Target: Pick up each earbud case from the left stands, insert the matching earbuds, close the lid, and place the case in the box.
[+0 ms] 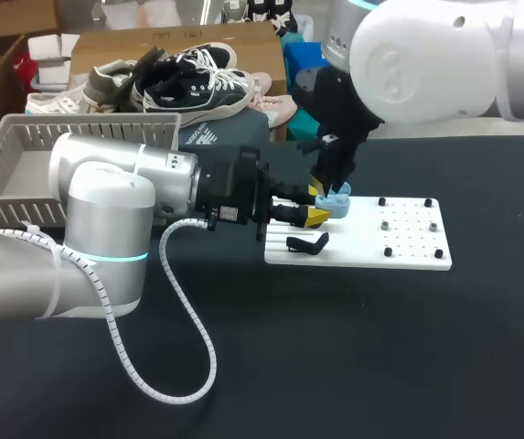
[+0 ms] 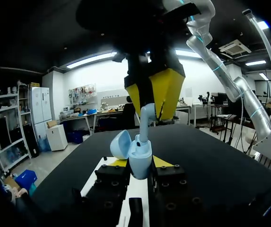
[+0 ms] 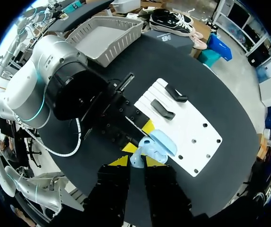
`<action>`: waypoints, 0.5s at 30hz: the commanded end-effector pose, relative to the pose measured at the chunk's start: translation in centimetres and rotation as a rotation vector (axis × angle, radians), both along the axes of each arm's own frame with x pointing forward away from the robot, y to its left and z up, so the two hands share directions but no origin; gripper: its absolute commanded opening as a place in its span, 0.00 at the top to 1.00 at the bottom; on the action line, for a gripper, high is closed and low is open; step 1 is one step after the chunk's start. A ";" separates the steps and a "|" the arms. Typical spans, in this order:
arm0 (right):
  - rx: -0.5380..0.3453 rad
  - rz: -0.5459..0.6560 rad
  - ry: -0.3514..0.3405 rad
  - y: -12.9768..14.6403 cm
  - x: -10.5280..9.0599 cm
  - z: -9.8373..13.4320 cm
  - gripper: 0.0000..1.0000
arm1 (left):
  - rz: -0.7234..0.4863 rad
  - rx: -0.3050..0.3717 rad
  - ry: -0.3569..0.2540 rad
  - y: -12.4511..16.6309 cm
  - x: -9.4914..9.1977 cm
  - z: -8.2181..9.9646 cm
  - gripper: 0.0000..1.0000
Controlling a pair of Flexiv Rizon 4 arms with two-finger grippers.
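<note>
Fingers of my left gripper [image 1: 318, 205] clamp the case [image 1: 337, 199] near frame centre; my right gripper [image 2: 153, 101] pinches the earbud [image 2: 146, 118]; misalignment may jam it.

Glossy plastic case [image 2: 140, 160], matt table [image 1: 380, 352]

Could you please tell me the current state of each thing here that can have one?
left end effector: shut on the earbud case.
right end effector: shut on an earbud.
earbud case: upright, lid open.
earbud: hanging from the right end effector, lower end at the case's opening.
</note>
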State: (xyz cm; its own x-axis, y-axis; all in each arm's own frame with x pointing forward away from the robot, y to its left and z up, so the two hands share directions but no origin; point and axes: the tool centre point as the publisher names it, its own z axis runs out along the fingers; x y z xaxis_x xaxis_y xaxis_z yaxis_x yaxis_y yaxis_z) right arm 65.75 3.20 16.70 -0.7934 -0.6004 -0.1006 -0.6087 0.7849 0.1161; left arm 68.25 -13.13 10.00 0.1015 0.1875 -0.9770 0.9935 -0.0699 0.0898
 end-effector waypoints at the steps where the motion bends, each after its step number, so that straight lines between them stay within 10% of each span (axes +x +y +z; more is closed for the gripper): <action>1: 0.008 -0.006 -0.007 -0.2 0.0 -0.4 1.00 | 0.004 -0.001 -0.002 0.0 -0.1 0.0 1.00; 15: 0.004 -0.046 -0.020 -0.2 -0.3 -0.9 1.00 | 0.004 -0.001 -0.002 0.0 -0.1 0.0 1.00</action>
